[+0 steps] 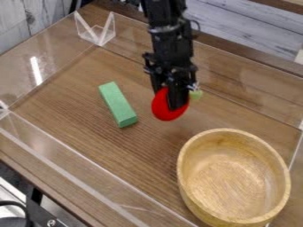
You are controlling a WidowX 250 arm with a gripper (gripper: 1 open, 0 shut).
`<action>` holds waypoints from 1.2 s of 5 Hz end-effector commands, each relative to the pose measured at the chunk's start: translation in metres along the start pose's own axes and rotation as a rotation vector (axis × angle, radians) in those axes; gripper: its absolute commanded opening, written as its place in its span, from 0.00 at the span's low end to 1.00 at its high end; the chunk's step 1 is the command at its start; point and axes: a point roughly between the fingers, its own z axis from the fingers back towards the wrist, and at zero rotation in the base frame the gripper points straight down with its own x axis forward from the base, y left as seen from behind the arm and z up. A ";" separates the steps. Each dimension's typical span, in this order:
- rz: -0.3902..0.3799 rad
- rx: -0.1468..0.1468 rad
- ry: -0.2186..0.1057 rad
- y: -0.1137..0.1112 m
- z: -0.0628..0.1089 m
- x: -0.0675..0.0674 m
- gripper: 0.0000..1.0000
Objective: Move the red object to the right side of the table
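The red object (171, 106), a small rounded red toy with a bit of green at its top right, hangs just above the brown wood-grain table (71, 97), near the middle. My gripper (173, 95) comes down from above and is shut on the red object, its black fingers clamped on the toy's upper part. The toy sits between the green block and the wooden bowl, slightly behind the bowl's rim.
A green rectangular block (117, 105) lies left of the gripper. A round light wooden bowl (233, 177) fills the front right corner. Low clear acrylic walls (95, 29) edge the table.
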 end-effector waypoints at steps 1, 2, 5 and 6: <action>0.000 0.021 -0.016 0.005 0.000 0.008 0.00; 0.024 0.033 -0.010 0.012 -0.001 0.013 0.00; 0.051 0.044 0.009 0.022 -0.002 0.019 0.00; 0.056 0.048 0.011 0.023 -0.002 0.019 0.00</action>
